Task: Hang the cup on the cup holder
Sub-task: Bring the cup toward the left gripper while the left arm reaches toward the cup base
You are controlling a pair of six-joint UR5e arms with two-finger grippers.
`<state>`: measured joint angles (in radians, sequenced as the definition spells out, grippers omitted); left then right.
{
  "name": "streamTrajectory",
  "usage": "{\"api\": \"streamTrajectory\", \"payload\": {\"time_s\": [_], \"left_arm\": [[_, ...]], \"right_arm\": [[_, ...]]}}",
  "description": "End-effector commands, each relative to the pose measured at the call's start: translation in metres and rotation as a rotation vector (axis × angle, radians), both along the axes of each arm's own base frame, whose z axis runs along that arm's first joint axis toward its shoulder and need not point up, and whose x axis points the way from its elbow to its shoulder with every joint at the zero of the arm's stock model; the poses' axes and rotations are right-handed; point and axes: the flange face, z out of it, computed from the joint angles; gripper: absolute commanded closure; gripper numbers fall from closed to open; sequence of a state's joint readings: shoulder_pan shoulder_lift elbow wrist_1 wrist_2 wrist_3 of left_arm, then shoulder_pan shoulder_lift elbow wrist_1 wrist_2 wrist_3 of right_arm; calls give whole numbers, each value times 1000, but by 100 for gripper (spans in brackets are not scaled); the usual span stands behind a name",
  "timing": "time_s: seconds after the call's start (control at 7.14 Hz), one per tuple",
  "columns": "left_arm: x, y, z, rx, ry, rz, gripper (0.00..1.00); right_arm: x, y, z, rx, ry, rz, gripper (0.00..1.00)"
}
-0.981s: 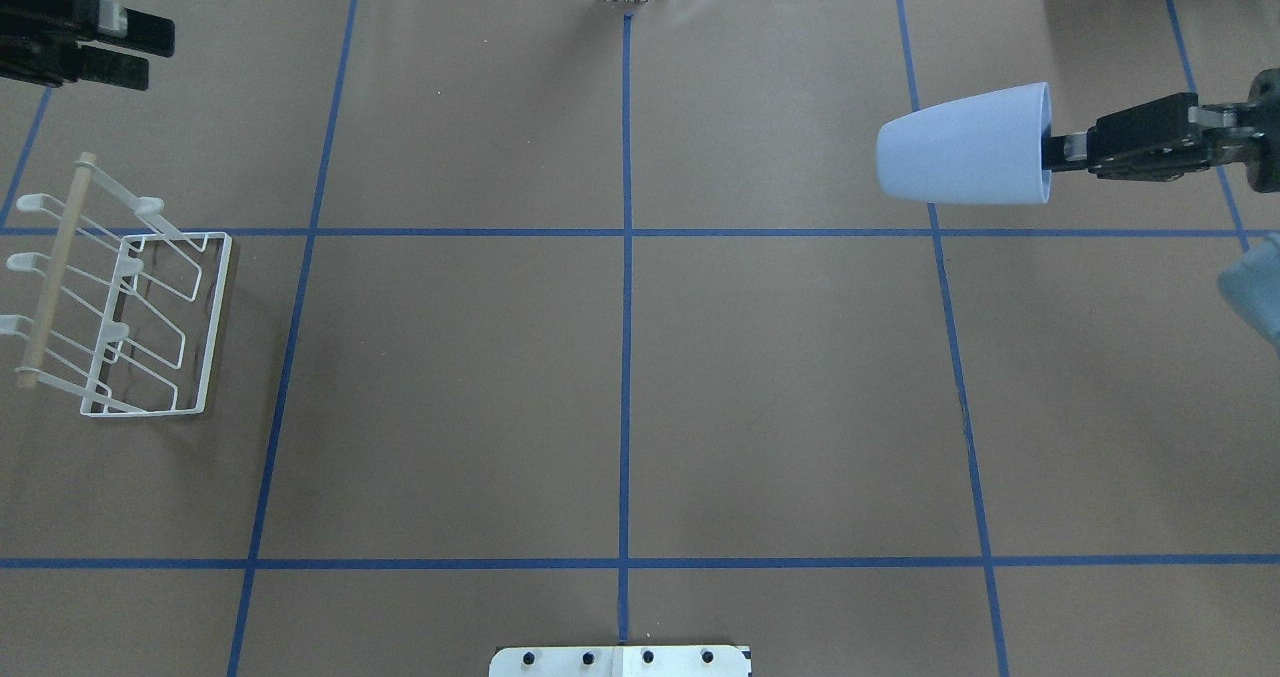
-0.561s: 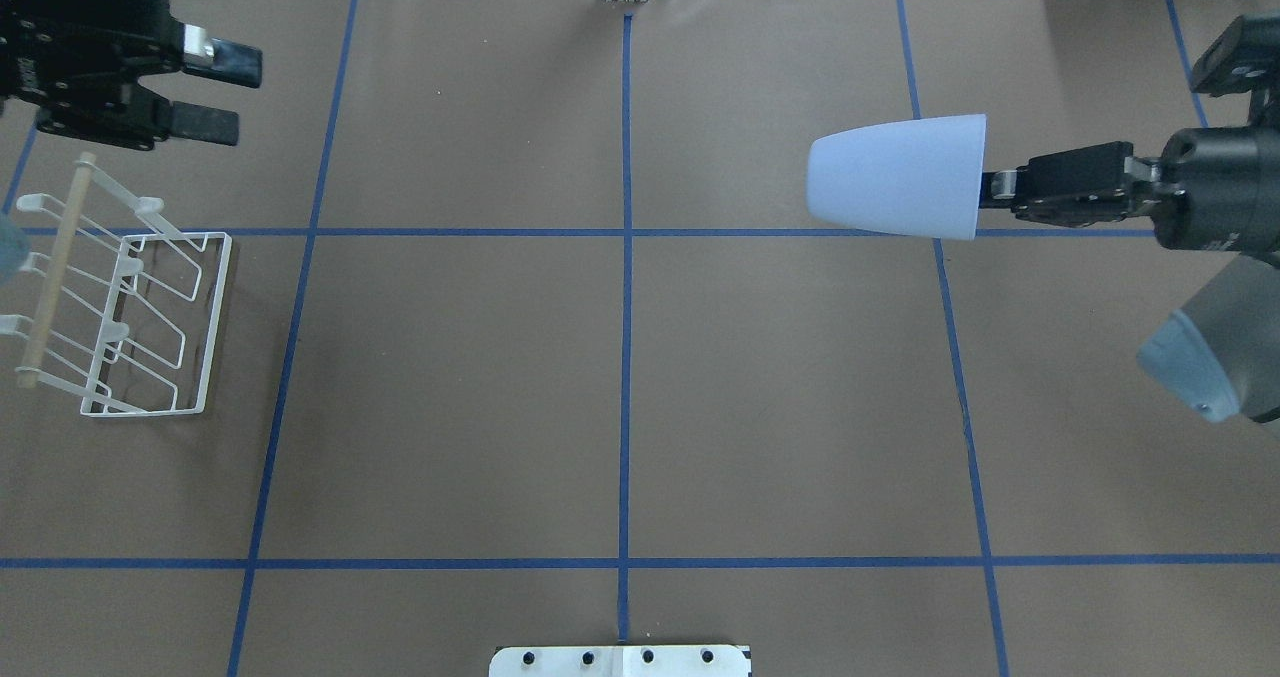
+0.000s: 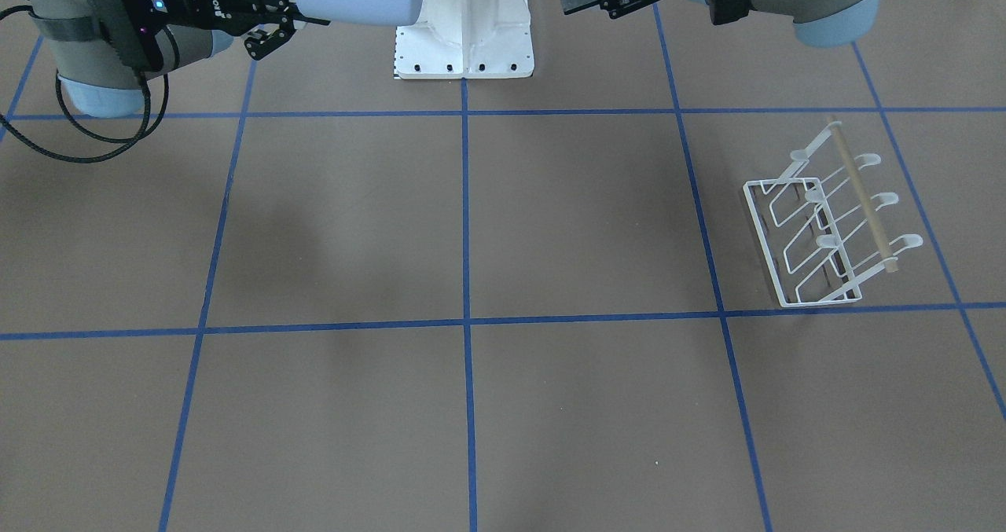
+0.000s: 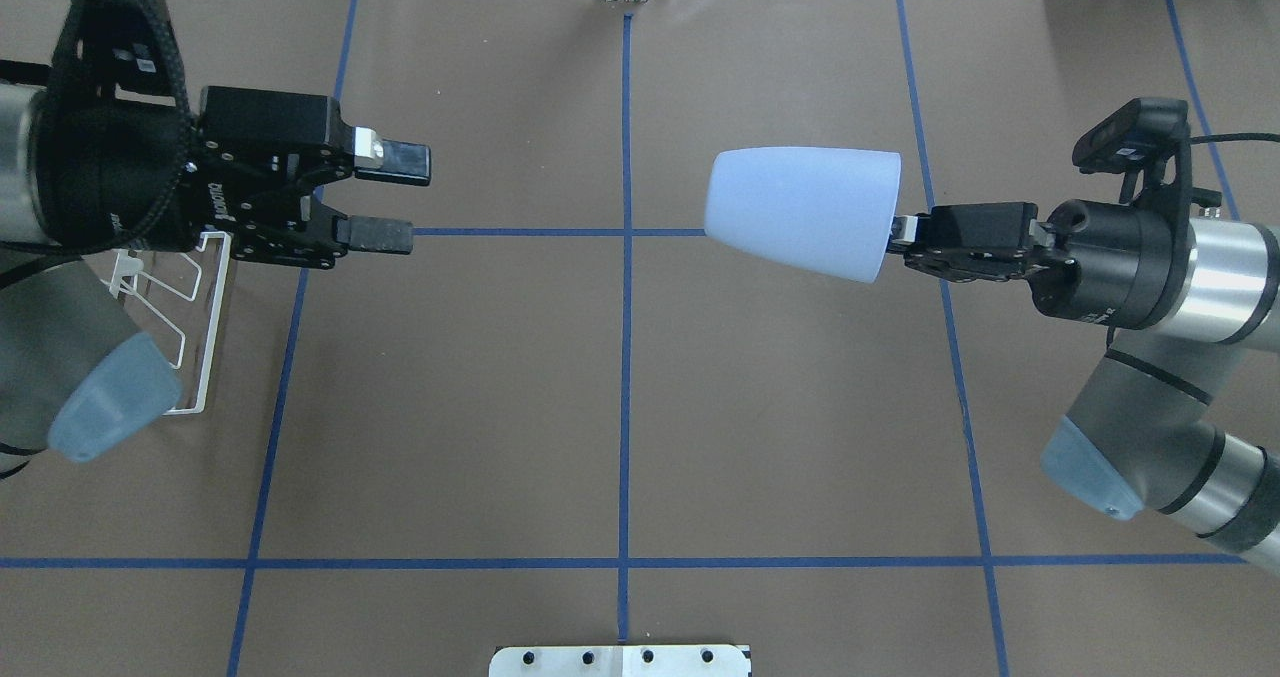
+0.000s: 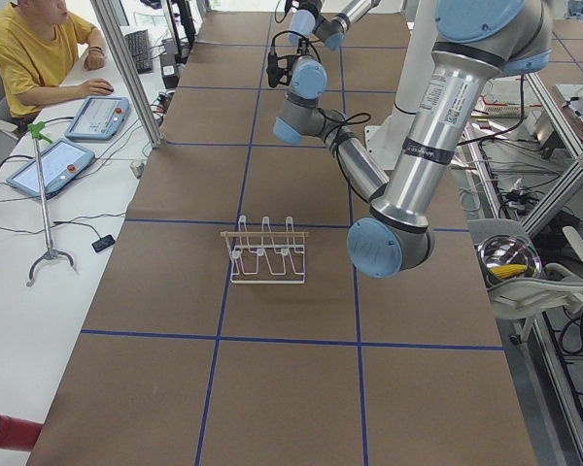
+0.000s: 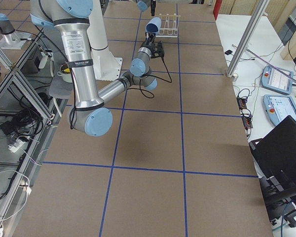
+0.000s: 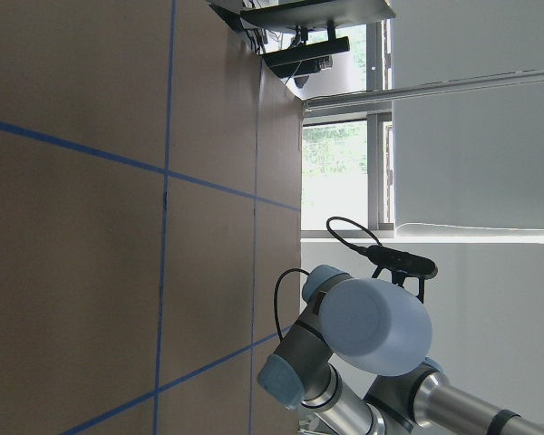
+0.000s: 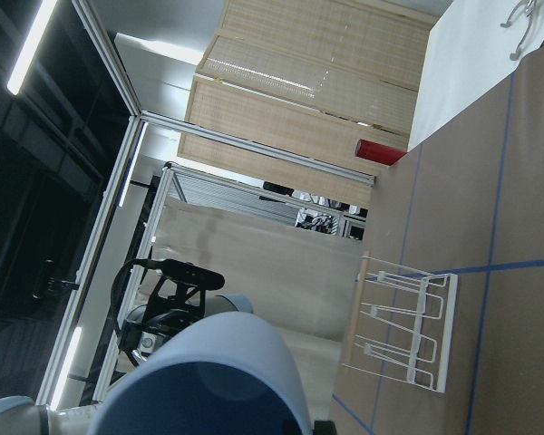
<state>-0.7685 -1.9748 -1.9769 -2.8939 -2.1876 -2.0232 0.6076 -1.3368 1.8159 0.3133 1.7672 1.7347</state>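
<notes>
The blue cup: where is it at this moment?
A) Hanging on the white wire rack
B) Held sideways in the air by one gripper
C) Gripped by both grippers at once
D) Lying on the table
B: the right gripper pinches the cup at its rim and holds it sideways above the table, while the open left gripper is well apart and the cup holder has nothing on it.
</notes>
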Motion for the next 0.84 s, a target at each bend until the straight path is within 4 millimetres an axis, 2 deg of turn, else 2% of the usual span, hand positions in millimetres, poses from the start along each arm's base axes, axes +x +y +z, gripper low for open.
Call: {"api": "streamTrajectory", "payload": {"time_s": [0.0,0.14,0.28,0.7], "left_arm": [[15,11,-14,-31,26,64,2],[19,14,-15,-31,26,75,2],[20,13,-16,-31,26,75,2],[24,12,-12,-40,16,79,2]], "right_arm": [[-60,39,-16,20,-58,29,100],[-84,56,-28,14,-85,46,100],[-93,66,-31,15,-92,36,100],[-95,70,-34,12,-99,33,100]]}}
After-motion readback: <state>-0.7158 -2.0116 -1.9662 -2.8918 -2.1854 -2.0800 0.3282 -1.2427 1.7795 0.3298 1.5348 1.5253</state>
